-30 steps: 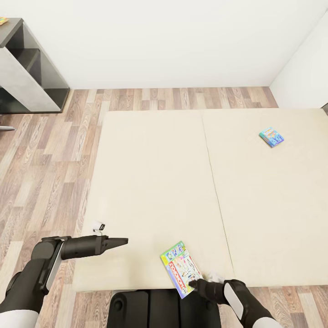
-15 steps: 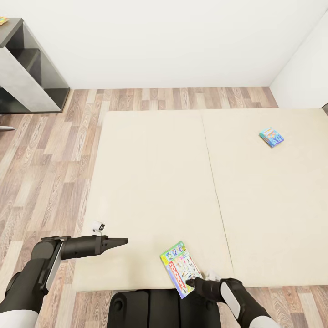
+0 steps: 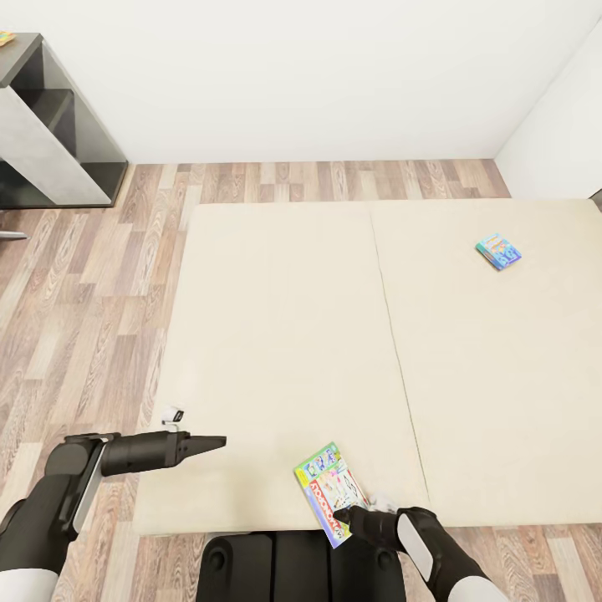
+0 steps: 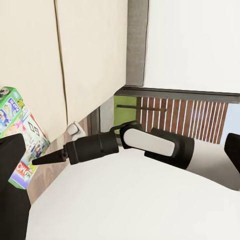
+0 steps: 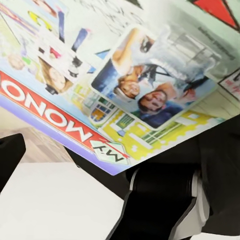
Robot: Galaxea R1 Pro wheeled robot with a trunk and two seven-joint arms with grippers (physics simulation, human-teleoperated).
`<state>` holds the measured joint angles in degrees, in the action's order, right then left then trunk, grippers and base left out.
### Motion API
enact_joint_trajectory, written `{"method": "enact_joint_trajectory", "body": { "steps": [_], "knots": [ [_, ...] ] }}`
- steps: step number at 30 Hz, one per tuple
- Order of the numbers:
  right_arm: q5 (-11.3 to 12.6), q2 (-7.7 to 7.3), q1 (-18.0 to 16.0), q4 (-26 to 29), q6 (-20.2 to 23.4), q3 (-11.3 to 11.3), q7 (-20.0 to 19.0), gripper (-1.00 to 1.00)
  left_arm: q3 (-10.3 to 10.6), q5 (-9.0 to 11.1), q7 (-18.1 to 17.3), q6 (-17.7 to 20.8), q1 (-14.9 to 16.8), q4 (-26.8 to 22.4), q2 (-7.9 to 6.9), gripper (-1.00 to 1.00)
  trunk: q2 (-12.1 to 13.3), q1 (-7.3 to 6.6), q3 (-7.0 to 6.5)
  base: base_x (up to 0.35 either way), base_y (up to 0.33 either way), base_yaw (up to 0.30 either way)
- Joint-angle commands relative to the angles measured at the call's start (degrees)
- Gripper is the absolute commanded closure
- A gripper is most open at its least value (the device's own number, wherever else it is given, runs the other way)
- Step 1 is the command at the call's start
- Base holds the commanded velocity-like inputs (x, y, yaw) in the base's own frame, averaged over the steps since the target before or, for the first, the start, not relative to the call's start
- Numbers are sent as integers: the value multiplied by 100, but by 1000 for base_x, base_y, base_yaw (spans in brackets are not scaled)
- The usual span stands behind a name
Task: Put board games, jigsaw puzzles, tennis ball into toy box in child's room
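Observation:
On the beige bed (image 3: 276,334) lie two board games. The Monopoly box (image 3: 332,492) rests at the near edge, and a small blue one (image 3: 499,251) sits far right. My right gripper (image 3: 344,517) is at the Monopoly box's near corner, open; its wrist view shows the lid (image 5: 125,85) very close, with one finger (image 5: 7,155) at the side. My left gripper (image 3: 219,441) hovers open over the bed's near left part, holding nothing. The table (image 3: 42,125) shows in part at the far left. The toy box, jigsaw puzzles and tennis ball are out of view.
Wood-plank floor (image 3: 92,293) runs to the left of the bed and behind it, up to the white walls (image 3: 318,75). A small colourful item (image 3: 5,38) lies on the table's dark top. My own dark base (image 3: 276,564) stands against the bed's near edge.
My right gripper has crept a little left along the Monopoly box's near corner. The left arm has drawn back slightly to the left. Both board games lie where they were.

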<state>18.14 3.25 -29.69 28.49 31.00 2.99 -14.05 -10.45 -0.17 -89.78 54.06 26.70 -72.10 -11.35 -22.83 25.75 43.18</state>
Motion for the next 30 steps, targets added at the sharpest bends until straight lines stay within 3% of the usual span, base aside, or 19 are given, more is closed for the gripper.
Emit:
{"method": "enact_joint_trajectory", "body": {
  "steps": [1, 21, 30],
  "knots": [
    [6, 3, -1, 10, 38, 30, -13, -100, 0, -2, -22, 61, 1, -3, -4, -100, -9, 3, 6, 0, 0, 0],
    [14, -22, -1, 30, 35, 25, -94, -100, -1, -1, -22, 61, 1, -2, -7, -100, -9, 3, 6, 0, 0, 0],
    [22, 5, -23, 33, -242, 26, -102, -100, -4, -1, -22, 63, 1, -5, -7, -100, -9, 3, 6, 0, 0, 0]
  ]
}}
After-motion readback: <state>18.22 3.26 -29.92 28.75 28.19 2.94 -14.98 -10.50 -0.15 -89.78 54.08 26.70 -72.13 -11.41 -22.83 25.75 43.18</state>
